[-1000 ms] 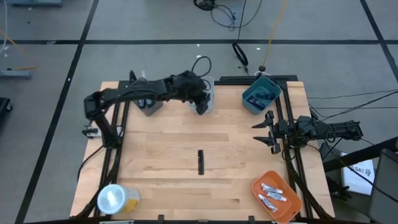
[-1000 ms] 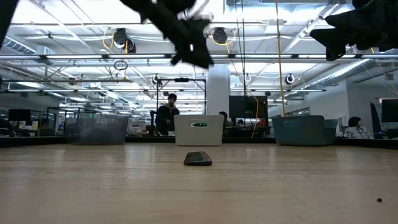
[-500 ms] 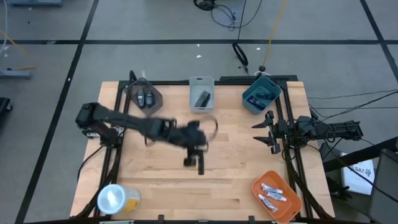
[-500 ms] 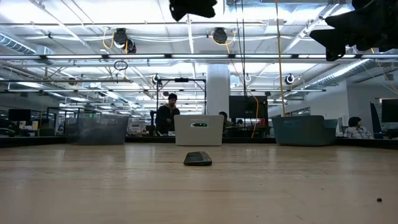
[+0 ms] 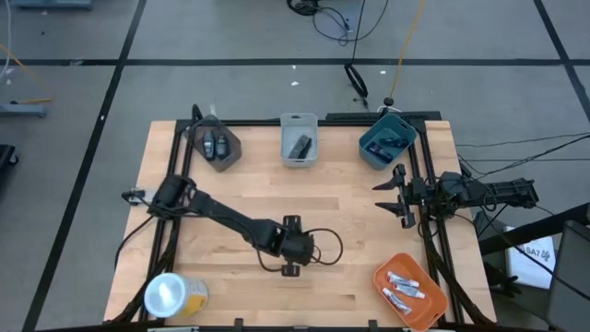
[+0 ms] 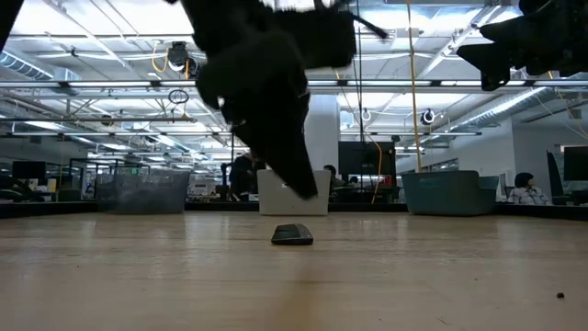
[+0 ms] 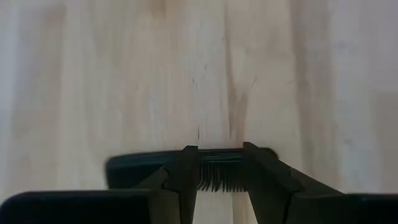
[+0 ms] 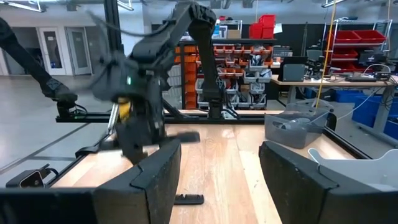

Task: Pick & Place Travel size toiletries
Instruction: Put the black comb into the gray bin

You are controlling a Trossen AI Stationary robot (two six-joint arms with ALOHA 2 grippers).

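1. Left gripper (image 5: 293,249) low over desk (image 5: 369,207) centre, fingers (image 7: 183,171) parted astride the black comb-like stick (image 7: 214,167), not visibly clamped.
2. Right gripper (image 5: 398,195) raised at desk's right edge, fingers (image 8: 155,171) apart, empty.

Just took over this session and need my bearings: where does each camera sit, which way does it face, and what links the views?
High: overhead, straight down on the table; both arms show.
Low: table height, level across into the room; left arm fills the upper middle.
Left wrist: on the left arm, facing down; left gripper straddles the black stick.
Right wrist: on the right arm at the table's right edge, facing across; right gripper open.
Shared: the black stick appears in the low and both wrist views.
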